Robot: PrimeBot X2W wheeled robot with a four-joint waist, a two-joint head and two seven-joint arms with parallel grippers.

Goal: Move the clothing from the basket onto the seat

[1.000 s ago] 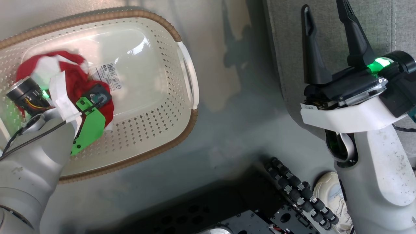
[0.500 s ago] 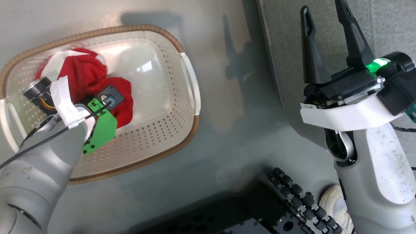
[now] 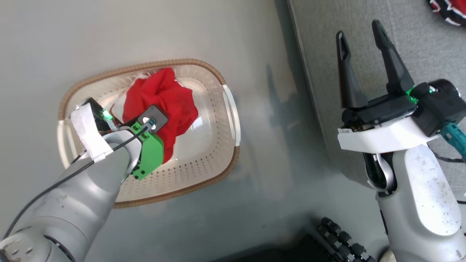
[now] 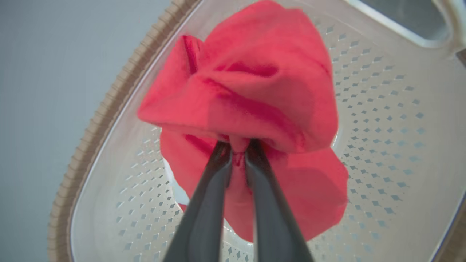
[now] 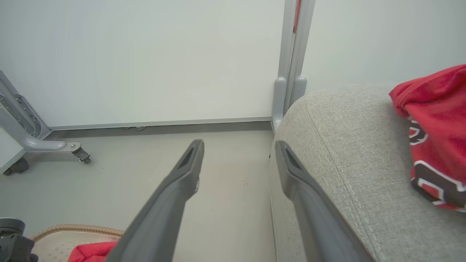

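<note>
1. The left end effector is clamping a fold of the red clothing, which is bunching up inside the basket.
2. The right end effector is hovering with its fingers apart, well to the right of the basket, over the seat edge.
3. Another red garment is lying on the seat, farther from the basket.

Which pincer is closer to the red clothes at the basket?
The left. The left pincer is shut on the red clothes, above the basket. The right pincer is open, off to the side over the sofa edge, apart from them.
</note>
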